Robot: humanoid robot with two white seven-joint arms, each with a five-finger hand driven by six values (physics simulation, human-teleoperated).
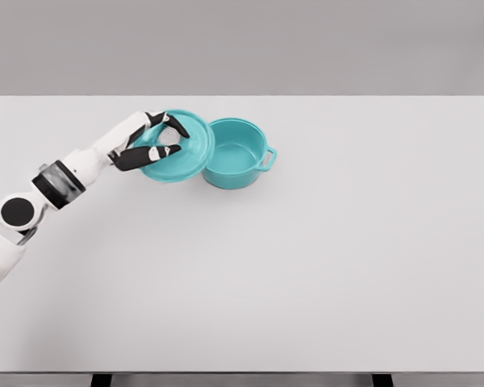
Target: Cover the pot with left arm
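A teal pot (236, 153) stands uncovered on the white table (306, 258), its side handle pointing right. Just left of it, the matching teal lid (181, 149) is tilted, its right edge overlapping the pot's left rim. My left hand (160, 139) is shut on the lid's middle, black fingers curled around its knob. The left arm comes in from the lower left. The right arm is out of view.
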